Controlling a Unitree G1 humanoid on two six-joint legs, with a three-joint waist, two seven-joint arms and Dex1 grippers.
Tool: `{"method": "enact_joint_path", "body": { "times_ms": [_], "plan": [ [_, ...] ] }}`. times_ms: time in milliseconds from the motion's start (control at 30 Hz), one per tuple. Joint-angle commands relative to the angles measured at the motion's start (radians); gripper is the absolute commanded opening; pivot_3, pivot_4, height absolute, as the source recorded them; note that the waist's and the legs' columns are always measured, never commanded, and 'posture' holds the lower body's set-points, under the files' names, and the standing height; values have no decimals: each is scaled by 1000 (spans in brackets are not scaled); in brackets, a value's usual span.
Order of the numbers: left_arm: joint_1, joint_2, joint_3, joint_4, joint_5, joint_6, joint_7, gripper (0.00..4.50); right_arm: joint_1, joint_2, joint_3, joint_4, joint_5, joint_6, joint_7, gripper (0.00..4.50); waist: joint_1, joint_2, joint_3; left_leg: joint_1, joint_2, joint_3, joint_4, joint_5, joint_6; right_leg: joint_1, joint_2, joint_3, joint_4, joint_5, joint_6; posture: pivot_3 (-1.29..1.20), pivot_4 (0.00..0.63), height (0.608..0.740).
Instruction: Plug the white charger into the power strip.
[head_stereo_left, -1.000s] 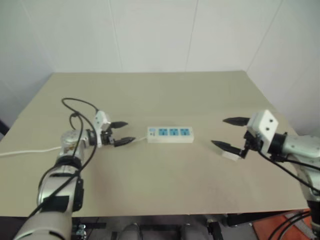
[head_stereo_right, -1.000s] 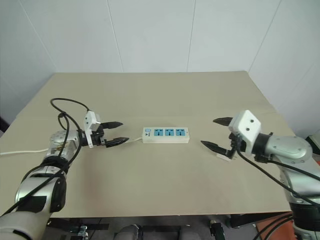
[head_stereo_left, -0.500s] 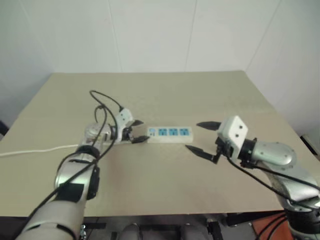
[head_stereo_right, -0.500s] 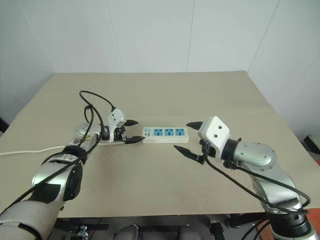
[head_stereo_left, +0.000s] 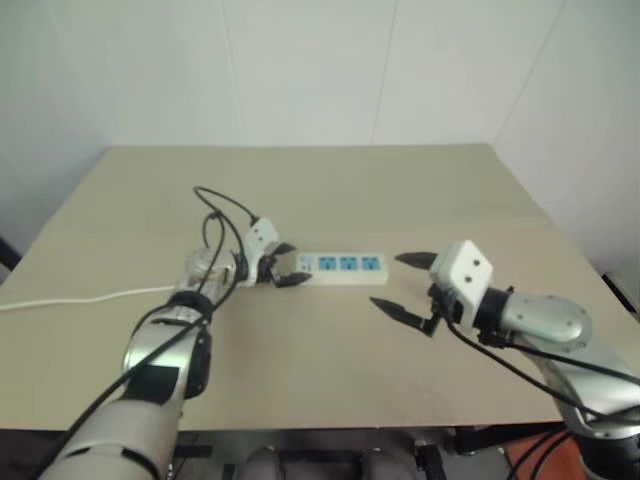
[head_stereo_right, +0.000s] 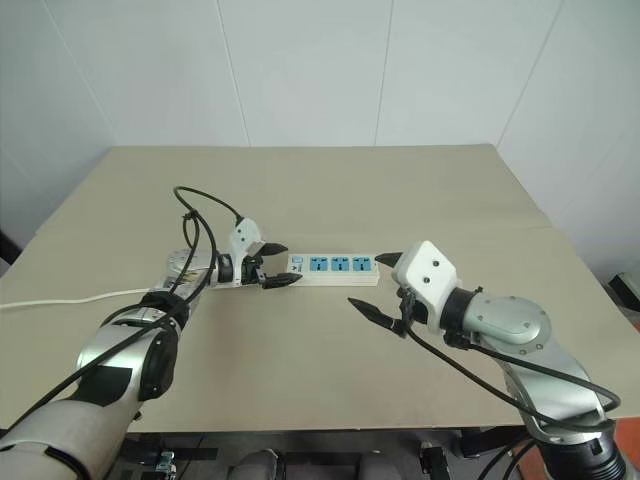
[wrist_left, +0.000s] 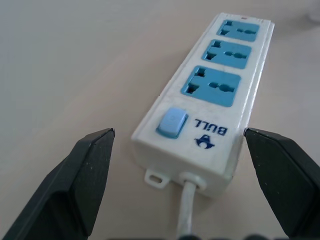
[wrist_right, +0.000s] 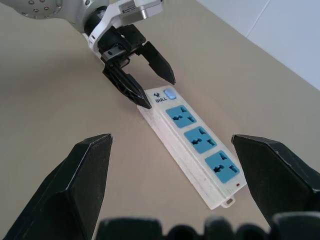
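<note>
The power strip (head_stereo_left: 345, 267) lies flat mid-table, a white bar with three blue sockets and a blue switch at its left end. My left gripper (head_stereo_left: 287, 265) is open, a finger on either side of the strip's switch end (wrist_left: 172, 122), apart from it. In the right wrist view the left gripper (wrist_right: 160, 92) stands at that same end of the power strip (wrist_right: 197, 140). My right gripper (head_stereo_right: 370, 283) is open and empty, hovering just in front of the strip's right end. The white charger just shows at the top right corner of the left wrist view.
The strip's thin white cord (head_stereo_left: 80, 298) runs left along the table and off its left edge. Black cables (head_stereo_right: 200, 215) loop above my left forearm. Bare tan table (head_stereo_left: 330, 190) stretches behind the strip, white walls beyond it.
My left gripper has moved right, up to the strip's switch end. My right gripper has swung left, toward the strip's right end. Both stayed open.
</note>
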Motion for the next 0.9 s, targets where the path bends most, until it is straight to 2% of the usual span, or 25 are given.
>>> {"method": "enact_joint_path", "body": {
  "times_ms": [33, 233, 367, 567, 900],
  "plan": [
    [-7, 1, 12, -3, 9, 22, 8, 4493, -13, -8, -10, -33, -9, 23, -29, 4500, 0, 0, 0, -1, 0, 0, 0, 0, 0, -1, 0, 0, 0, 1, -1, 0, 150, 740],
    [10, -6, -51, -1, 104, -14, 134, 4493, 6, -1, -30, -52, 1, 47, -62, 4500, -1, 0, 0, 0, 0, 0, -1, 0, 0, -1, 0, 0, 0, 1, -1, 0, 150, 740],
    [19, -26, -26, 0, 90, -11, 141, 4493, 15, 2, -26, -51, -8, 44, -82, 4500, 1, 0, 0, 1, 0, 0, -1, 0, 0, 0, 0, 0, 0, 0, -1, 0, 150, 740],
    [19, -33, -1, -5, 75, -23, 99, 3173, 11, 14, -7, -35, -22, 43, -108, 4500, 2, 0, 0, 1, 0, 0, 0, 0, 0, 0, 0, 0, 0, 0, 1, 0, 150, 740],
    [48, 21, 27, -48, 22, -129, -64, 3164, -2, 43, 35, 8, -58, 16, -117, 4500, 0, 0, 0, -1, 0, 0, -1, 0, 0, -1, 0, 0, 0, 1, -1, 0, 150, 740]
  ]
}}
